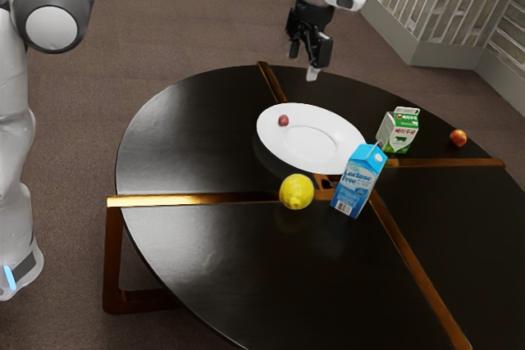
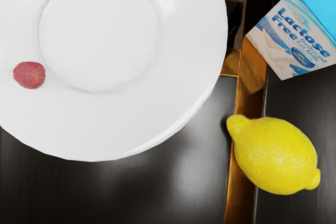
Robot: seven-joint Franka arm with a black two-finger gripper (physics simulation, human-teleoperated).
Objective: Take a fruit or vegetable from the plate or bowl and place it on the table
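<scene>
While the black claw (image 1: 303, 61) hangs in the air above the table (image 1: 193, 256), it is let go, with its two fingers spread apart. The small red fruit (image 2: 29, 75) is on the plate (image 2: 134, 121), off to one side of the round middle. It is roundish, with faint pale specks on its skin. The plate is white, smooth and shiny, with a wide rim and a thin ring around its middle. Near the plate, the lemon (image 1: 297, 192) is fat and yellow, with bumpy skin and a nub at each end. It lies by a shiny gold strip (image 2: 252, 72) in the table. The table is round, dark and a bit glossy, and looks like wood. The blue box (image 1: 358, 179) has flat sides and says "Lactose Free". The green box (image 1: 399, 131) is green and white, with a folded top. Near it, the orange ball (image 1: 458, 138) is round and smooth.

In the exterior view, the blue box hides a bit of the plate's rim, and the top edge cuts off part of the arm (image 1: 53, 18). The wrist view cuts off parts of the plate and the blue box. What kind of fruit the red one is, I cannot tell.
</scene>
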